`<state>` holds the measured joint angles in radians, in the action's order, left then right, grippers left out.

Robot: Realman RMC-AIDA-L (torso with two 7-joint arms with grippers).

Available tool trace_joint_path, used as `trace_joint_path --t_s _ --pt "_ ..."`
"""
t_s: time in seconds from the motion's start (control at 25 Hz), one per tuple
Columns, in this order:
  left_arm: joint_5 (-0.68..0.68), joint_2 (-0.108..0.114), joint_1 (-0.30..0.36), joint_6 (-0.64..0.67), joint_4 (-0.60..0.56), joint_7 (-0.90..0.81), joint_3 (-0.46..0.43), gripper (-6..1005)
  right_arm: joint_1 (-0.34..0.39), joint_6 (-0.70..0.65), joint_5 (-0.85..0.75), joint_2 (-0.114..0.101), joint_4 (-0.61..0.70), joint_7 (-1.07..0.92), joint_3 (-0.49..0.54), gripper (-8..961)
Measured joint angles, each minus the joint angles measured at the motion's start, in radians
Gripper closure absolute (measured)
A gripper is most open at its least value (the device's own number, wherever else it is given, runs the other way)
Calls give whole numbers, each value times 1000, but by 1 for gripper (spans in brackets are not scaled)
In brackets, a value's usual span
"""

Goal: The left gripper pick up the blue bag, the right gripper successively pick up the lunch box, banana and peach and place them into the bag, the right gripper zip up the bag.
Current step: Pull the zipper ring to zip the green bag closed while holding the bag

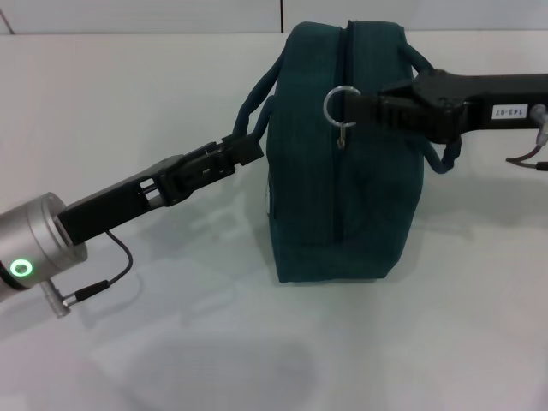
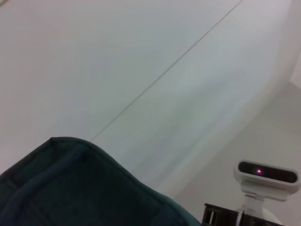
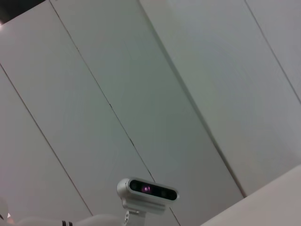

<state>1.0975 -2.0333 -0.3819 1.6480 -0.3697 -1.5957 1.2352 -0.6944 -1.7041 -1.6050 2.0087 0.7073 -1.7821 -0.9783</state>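
The blue bag (image 1: 342,171) stands on the white table, and its long zip (image 1: 344,77) looks drawn shut along the top. My left gripper (image 1: 248,147) reaches in from the left and is open at the bag's left rope handle (image 1: 254,103). From the right, my right gripper (image 1: 366,110), the one with the white label, is pinched on the silver ring pull (image 1: 340,104) near the zip's front end. A corner of the bag (image 2: 70,188) fills the lower left of the left wrist view. The lunch box, banana and peach are out of view.
The white table (image 1: 171,342) stretches around the bag, with a wall seam behind it. The bag's right handle (image 1: 445,154) loops under my right arm. My right arm's wrist camera (image 2: 267,173) shows in the left wrist view and my left arm's wrist camera (image 3: 148,189) in the right wrist view.
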Motion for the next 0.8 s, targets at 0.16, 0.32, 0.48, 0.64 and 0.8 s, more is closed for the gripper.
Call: trace_joint_path --t_s 0.16,0.32,0.48,0.64,0.8 --pt "33 3 -9 16 0 -44 2 107 0 5 0 2 -9 4 -5 946" --pt "90 -4 -34 7 0 -87 -2 113 0 5 0 4 -9 9 -7 946" --pt "104 -15 -59 -5 9 -105 -3 120 0 3 0 4 -9 10 -8 946" --pt "93 -19 -65 -47 11 -114 -10 128 0 -2 1 4 -10 10 -11 946" --pt "89 -20 -66 -85 12 -138 -34 198 1 -3 3 4 -11 10 -19 946"
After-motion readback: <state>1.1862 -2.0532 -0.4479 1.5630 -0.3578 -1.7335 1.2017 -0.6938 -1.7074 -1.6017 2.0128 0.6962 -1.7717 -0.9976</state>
